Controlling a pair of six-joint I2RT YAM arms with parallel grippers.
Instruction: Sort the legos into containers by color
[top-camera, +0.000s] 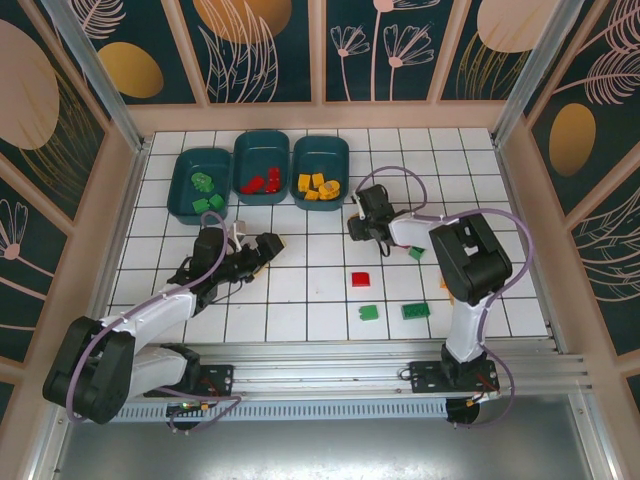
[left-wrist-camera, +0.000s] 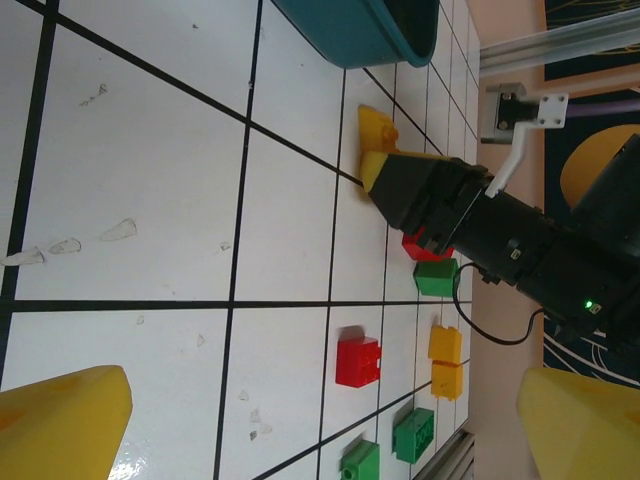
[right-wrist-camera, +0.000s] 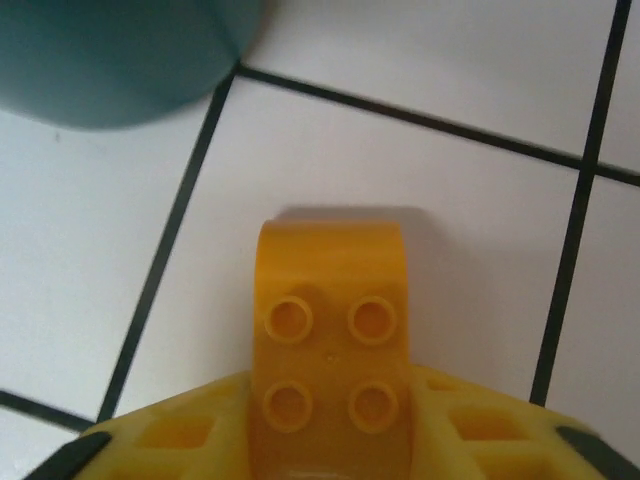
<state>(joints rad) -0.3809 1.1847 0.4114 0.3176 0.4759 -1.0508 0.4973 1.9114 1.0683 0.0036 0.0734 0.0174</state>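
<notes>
The white tiled table (top-camera: 300, 290) carries three teal containers in a row near its far edge, toward the far-left corner. Green pieces are held in the left container (top-camera: 188, 170), red in the middle container (top-camera: 262, 148), and yellow-orange in the right container (top-camera: 322, 152).

The right gripper (top-camera: 358, 222) is pressed onto a yellow-orange brick (right-wrist-camera: 330, 350), which is pinched by its sides, studs up, just beside the near-right corner of the right container. Whether the brick is lifted or resting on the tile cannot be told. The left gripper (left-wrist-camera: 320, 400) is spread wide with nothing between its fingers, near the middle of the table.

The step in hand is judged to be delivery of this brick. The pinch should be kept firm, since the plastic is glossy. The brick should be raised above the rim before any sideways travel, so that the container is not pushed. It should then be released low over the yellow-orange pieces, so that it is not bounced out.

Two red bricks, three green bricks and two yellow-orange bricks (top-camera: 369, 313) (top-camera: 415, 310) are left loose on the table.

No brand, label or writing can be read.
</notes>
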